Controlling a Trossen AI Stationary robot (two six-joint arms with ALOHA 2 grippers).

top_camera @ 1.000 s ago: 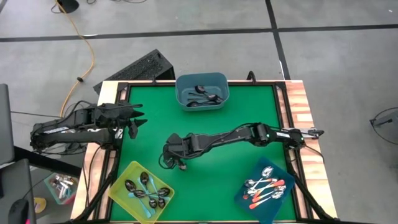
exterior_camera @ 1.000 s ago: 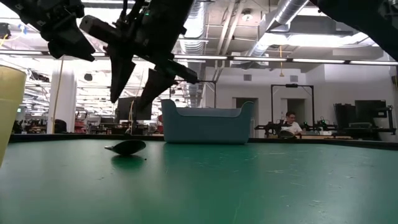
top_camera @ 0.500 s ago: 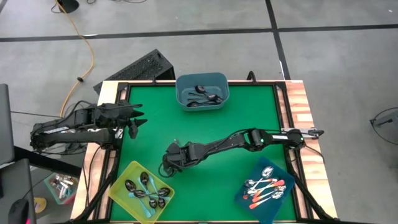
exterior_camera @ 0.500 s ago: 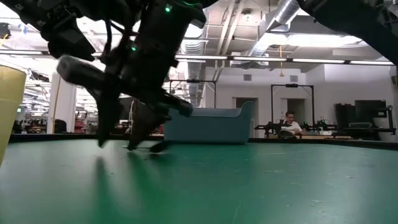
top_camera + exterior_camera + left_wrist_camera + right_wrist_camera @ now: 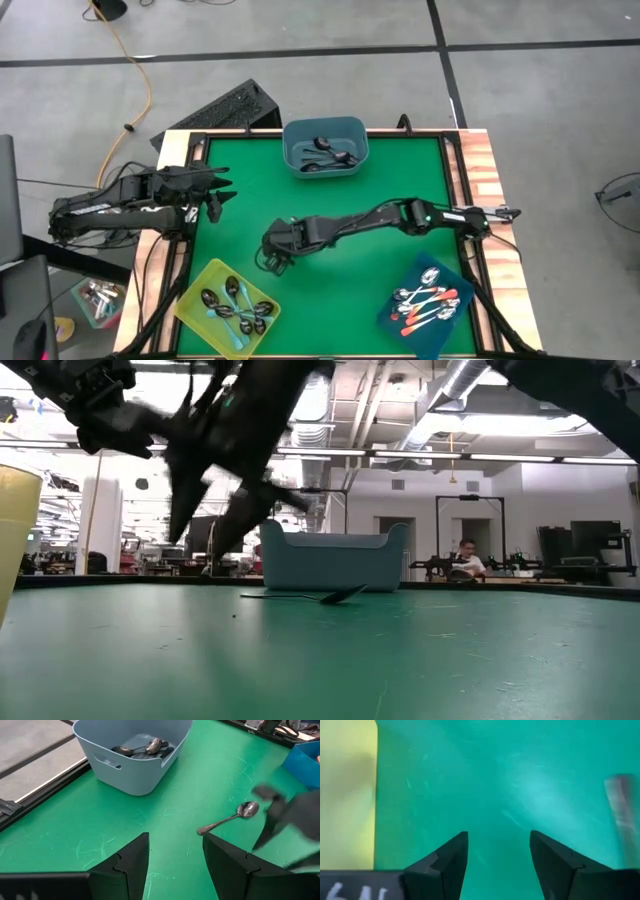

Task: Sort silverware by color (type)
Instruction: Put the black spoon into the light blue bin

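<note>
At the near edge of the green table [image 5: 330, 200] there are two bins. The yellow bin [image 5: 195, 300] at the near left has a pile of spoons in it, shiny bowls, at least one light blue handle [image 5: 234, 337] poking out toward the near corner. The dark blue bin [image 5: 455, 320] at the near right holds another bunch of spoons, orange-red handles [image 5: 425, 318] mostly.

A bit farther in, left of the middle, the right gripper [image 5: 274, 262] is stretched way across the mat from the right side, hanging just off the far right corner of the yellow bin. Its fingers [image 5: 447, 860] are spread wide and there's nothing between them, just bare mat in its own wrist view, with the yellow bin off to one side.

One loose spoon [image 5: 230, 817] is lying flat on the mat, dark plain metal handle, right by that gripper. In the low view it sits in front of the grey-blue bin [image 5: 333, 560]. From above the arm hides it, so I can't pin its exact spot.

The left gripper [image 5: 218, 196] is parked over the left edge of the table, jaws wide, holding nothing.

At the far edge, middle, the grey-blue bin has a few dark spoons [image 5: 142, 749] inside.
</note>
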